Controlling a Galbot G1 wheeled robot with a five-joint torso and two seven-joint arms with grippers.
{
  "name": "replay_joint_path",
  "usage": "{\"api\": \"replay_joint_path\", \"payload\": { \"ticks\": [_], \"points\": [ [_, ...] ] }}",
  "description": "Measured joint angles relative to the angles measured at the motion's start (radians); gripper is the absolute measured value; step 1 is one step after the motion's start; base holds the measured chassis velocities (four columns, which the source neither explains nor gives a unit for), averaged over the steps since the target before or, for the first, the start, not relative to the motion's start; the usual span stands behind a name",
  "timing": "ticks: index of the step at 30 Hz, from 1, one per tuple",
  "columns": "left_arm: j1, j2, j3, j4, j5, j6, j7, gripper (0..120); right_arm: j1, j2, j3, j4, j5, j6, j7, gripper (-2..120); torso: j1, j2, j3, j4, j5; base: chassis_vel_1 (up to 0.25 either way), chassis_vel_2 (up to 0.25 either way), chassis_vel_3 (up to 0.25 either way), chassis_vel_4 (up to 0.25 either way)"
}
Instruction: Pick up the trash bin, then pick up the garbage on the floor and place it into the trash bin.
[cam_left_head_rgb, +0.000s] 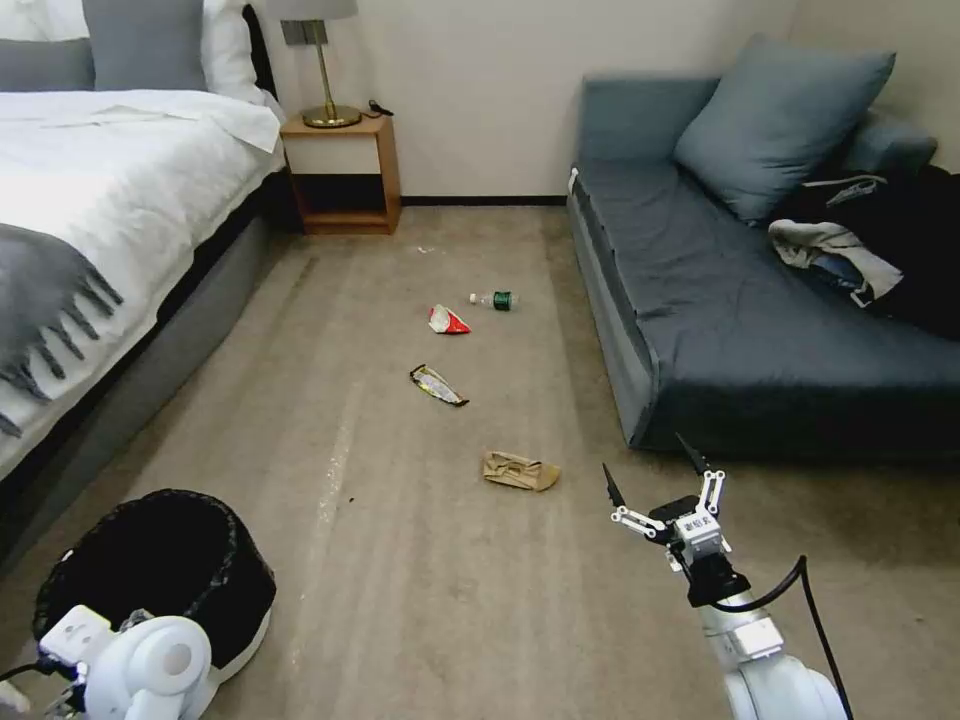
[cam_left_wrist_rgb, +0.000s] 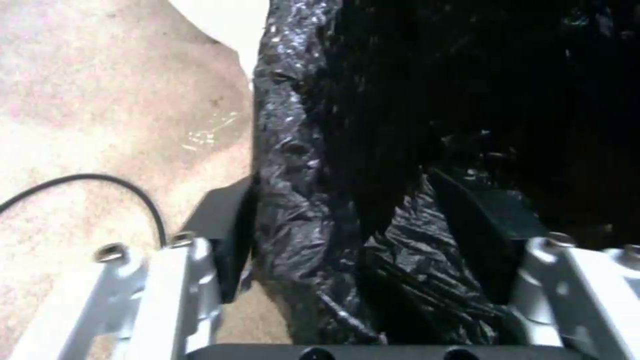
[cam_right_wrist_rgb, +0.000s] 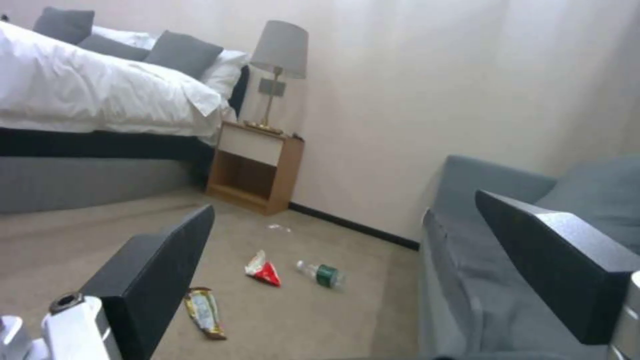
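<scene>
The trash bin (cam_left_head_rgb: 232, 560), lined with a crinkled black bag, stands on the carpet at the near left. In the left wrist view my left gripper (cam_left_wrist_rgb: 347, 200) is open and straddles the bin's rim (cam_left_wrist_rgb: 300, 150), one finger outside and one inside. The garbage lies ahead on the floor: a crumpled brown paper bag (cam_left_head_rgb: 520, 470), a yellow-black wrapper (cam_left_head_rgb: 438, 386), a red-white packet (cam_left_head_rgb: 447, 320) and a green-labelled bottle (cam_left_head_rgb: 493, 299). My right gripper (cam_left_head_rgb: 650, 470) hangs open and empty, just right of the paper bag. Past its fingers lie the wrapper (cam_right_wrist_rgb: 205, 312), packet (cam_right_wrist_rgb: 263, 270) and bottle (cam_right_wrist_rgb: 321, 274).
A bed (cam_left_head_rgb: 90, 200) runs along the left and a blue-grey sofa (cam_left_head_rgb: 760, 320) with a heap of clothes (cam_left_head_rgb: 870, 250) along the right. A wooden nightstand (cam_left_head_rgb: 345, 170) with a lamp stands at the far wall. Open carpet lies between bed and sofa.
</scene>
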Motion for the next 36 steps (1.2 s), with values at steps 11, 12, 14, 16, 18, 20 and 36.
{"api": "replay_joint_path", "payload": {
  "ticks": [11, 12, 14, 16, 18, 20, 36],
  "points": [
    [-0.006, 0.0, 0.005, 0.007, 0.005, -0.006, 0.004, 23, 0.0, 0.005, 0.001, -0.001, -0.018, 0.001, -0.003, 100, 0.0, 0.0, 0.0, 0.0003, 0.0004, 0.0, 0.0, 0.0, 0.0],
    [-0.007, 0.0, 0.005, 0.006, 0.005, -0.006, 0.005, 20, 0.001, 0.006, 0.0, -0.001, -0.02, 0.001, -0.003, 100, 0.0, 0.0, 0.0, 0.0003, 0.0002, 0.0, 0.0, 0.0, 0.0],
    [-0.009, 0.0, 0.005, 0.003, 0.004, -0.006, 0.007, 14, 0.001, 0.007, -0.001, -0.002, -0.022, 0.002, -0.002, 100, 0.0, 0.0, 0.0, 0.0002, -0.0001, 0.0, 0.0, 0.0, 0.0],
    [-0.012, 0.0, 0.006, 0.0, 0.004, -0.011, 0.017, 7, 0.004, 0.007, -0.003, -0.005, -0.024, 0.002, -0.001, 100, 0.0, 0.0, 0.0, -0.0002, -0.0002, 0.0, 0.0, 0.0, 0.0],
    [-0.013, 0.0, 0.006, 0.0, 0.004, -0.015, 0.021, 6, 0.007, 0.007, -0.004, -0.009, -0.026, 0.002, 0.001, 100, 0.0, 0.0, 0.0, -0.0002, -0.0002, 0.0, 0.0, 0.0, 0.0],
    [-0.014, -0.001, 0.006, -0.001, 0.008, -0.021, 0.031, 6, 0.013, 0.005, -0.014, -0.015, -0.027, 0.001, 0.013, 100, 0.0, 0.0, 0.0, -0.0001, -0.0002, 0.0, 0.0, 0.0, 0.0],
    [-0.054, 0.172, 0.052, 0.12, 0.646, -0.14, 0.768, 3, 0.077, -0.061, -0.144, -0.016, 0.159, -0.279, 0.168, 100, 0.0, 0.0, 0.0, -0.0001, -0.0004, 0.0, 0.0, 0.0, 0.0]
  ]
}}
